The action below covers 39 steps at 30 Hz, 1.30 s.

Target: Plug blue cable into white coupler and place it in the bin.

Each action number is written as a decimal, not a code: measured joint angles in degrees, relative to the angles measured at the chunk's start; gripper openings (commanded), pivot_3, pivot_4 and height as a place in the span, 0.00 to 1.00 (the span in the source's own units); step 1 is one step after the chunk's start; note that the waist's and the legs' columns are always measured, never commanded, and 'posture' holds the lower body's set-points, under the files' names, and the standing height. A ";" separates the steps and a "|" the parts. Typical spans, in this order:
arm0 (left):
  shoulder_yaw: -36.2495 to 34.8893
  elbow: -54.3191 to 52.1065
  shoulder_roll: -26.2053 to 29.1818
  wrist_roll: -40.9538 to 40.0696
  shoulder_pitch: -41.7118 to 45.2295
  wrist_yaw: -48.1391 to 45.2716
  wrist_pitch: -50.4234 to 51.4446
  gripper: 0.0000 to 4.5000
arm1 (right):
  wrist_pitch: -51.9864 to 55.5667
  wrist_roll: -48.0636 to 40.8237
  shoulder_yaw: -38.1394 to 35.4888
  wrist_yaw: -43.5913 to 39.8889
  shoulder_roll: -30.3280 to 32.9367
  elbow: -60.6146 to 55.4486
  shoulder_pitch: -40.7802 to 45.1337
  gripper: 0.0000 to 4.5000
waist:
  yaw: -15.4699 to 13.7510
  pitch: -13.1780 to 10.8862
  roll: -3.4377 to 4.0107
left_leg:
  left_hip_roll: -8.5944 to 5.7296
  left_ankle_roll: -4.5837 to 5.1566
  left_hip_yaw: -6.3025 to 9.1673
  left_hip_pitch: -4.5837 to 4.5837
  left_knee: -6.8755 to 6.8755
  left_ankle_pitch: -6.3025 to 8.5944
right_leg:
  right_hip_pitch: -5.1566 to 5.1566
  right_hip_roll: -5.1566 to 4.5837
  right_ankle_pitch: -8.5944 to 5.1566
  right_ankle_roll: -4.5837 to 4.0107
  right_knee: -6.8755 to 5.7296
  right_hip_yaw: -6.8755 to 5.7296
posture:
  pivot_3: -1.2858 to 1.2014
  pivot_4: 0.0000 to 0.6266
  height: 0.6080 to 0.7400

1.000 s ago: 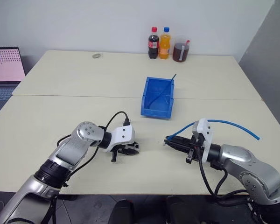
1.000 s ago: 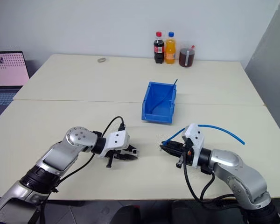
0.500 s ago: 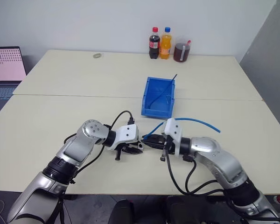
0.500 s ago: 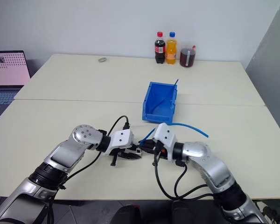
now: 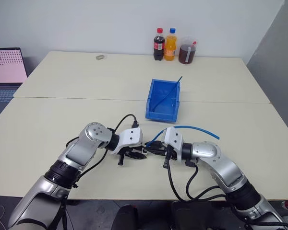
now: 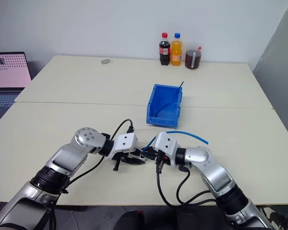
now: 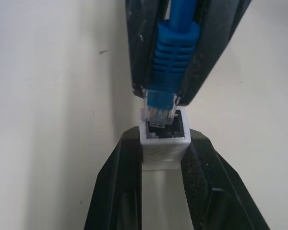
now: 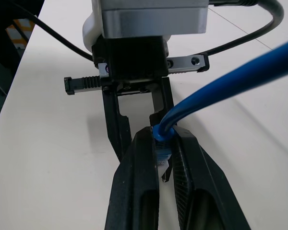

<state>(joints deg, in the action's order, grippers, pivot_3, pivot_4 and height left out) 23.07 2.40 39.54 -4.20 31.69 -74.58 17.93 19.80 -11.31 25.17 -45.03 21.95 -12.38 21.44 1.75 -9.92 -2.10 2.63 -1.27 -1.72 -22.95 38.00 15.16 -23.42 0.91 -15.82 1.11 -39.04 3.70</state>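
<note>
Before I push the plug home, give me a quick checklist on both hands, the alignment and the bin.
1. Left hand shut on the white coupler, dark opening facing the plug: ok.
2. Right hand shut on the blue cable just behind its clear plug: ok.
3. Plug tip at the coupler's mouth, sitting a little to one side of centre: not ok.
4. Plug fully seated: not ok, most of it is outside.
5. Latch tab orientation: cannot tell.
6. The bin open-topped beyond the hands, another blue cable inside: ok.

Plain white wall (image 5: 86,24), two cream tables (image 5: 62,76) pushed together, grey panel (image 5: 278,57) at right, even indoor light
</note>
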 measured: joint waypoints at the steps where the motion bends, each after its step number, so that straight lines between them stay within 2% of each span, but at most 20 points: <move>1: -0.03 0.13 -0.15 0.00 0.06 -0.02 0.19 0.18 | -0.40 0.52 0.24 -0.03 -0.04 0.02 0.01 0.02 | 0.00 0.00 0.00 | 0.00 0.00 0.01 0.00 0.00 0.00 | 0.01 0.00 0.00 0.01 0.00 0.00 | 0.52 0.24 1.00; 13: -0.36 1.11 -0.67 0.06 0.09 -0.31 -0.06 0.18 | -2.00 4.39 1.21 -1.66 -0.10 0.49 0.99 0.02 | -0.03 0.06 0.01 | -0.01 0.00 0.01 0.09 0.04 0.00 | 0.10 0.00 0.01 0.00 -0.02 -0.02 | 0.52 0.24 1.00; 32: -0.82 3.58 -1.56 0.39 -0.03 -1.07 -3.42 0.17 | -5.15 5.47 1.90 -11.26 -0.45 9.66 7.38 0.02 | -0.10 0.29 0.17 | -0.02 0.01 0.03 0.17 0.05 0.00 | 0.19 -0.01 0.02 -0.02 -0.03 -0.05 | 0.52 0.24 1.00; 39: -1.03 3.50 -1.60 0.41 -0.63 -0.88 -3.45 0.17 | -0.36 5.48 2.04 -12.11 -0.83 8.26 8.39 0.02 | -0.07 0.61 0.44 | -0.01 0.01 0.01 0.18 0.04 0.00 | 0.19 0.00 0.02 -0.02 -0.03 -0.03 | 0.52 0.24 1.00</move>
<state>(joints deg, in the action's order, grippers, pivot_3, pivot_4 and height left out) 22.04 5.89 37.94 -3.78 31.06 -75.45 14.48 19.45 -5.83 27.21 -57.14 21.12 -4.12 29.84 1.68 -9.31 -1.67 2.62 -1.26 -1.71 -22.76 38.04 15.16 -23.23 0.91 -15.80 1.08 -39.07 3.67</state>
